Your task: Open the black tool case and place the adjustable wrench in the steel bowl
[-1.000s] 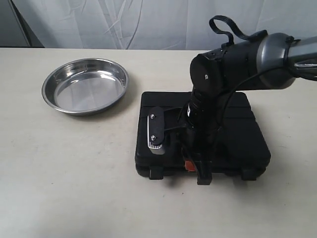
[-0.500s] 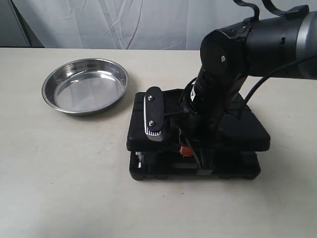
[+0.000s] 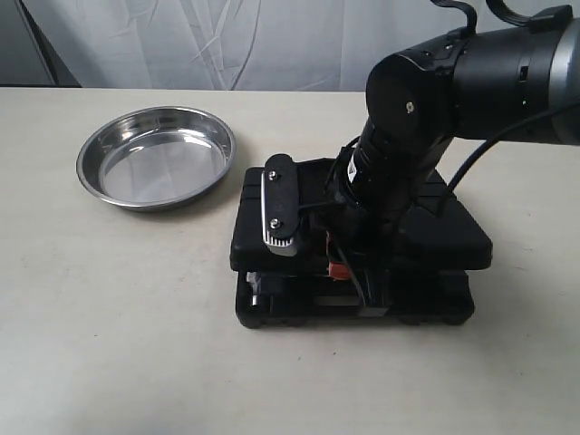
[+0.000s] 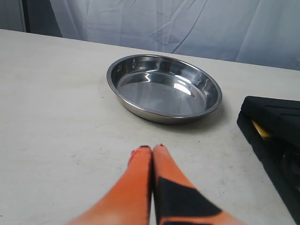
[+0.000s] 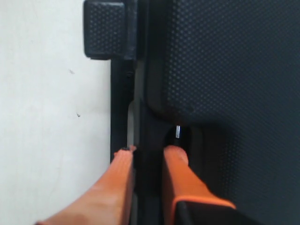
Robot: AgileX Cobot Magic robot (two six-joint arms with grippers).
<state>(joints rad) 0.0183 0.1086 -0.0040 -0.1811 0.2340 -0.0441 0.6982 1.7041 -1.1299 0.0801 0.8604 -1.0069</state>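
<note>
Black tool case (image 3: 453, 237) sits on the pale table (image 3: 136, 317), at about 4 o'clock from the scene centre in the exterior view. It is part open: the front edge of the lid stands off the base with a gap between them, and the back edge is down. The right arm (image 3: 426, 100) comes in from 2 o'clock and bends down over the lid, covering its middle. A black-and-silver block (image 3: 279, 208) sticks out from the arm on the 9 o'clock side, above the lid's left half.

Right gripper (image 5: 149, 152): jaws narrow, the orange fingers (image 5: 176, 161) pinching the front lip of the case lid, one finger outside the edge and one in the recess. One case clasp (image 5: 105, 28) shows along that same edge, hanging loose beside the table surface.

Steel bowl (image 3: 156, 156) is at 10 o'clock from the case, well apart from it, upright, with nothing in it.

Left gripper (image 4: 152, 150): jaws pressed together, tips touching, holding nothing, well up over bare table. The bowl is ahead of it, and the case corner is off to one side with a yellow strip (image 4: 260, 129) showing in the gap.

Adjustable wrench: can't be seen in any view; the inside of the case is mostly hidden by the lid and arm.

White cloth backdrop (image 3: 227, 41) runs behind the table at 12 o'clock.
</note>
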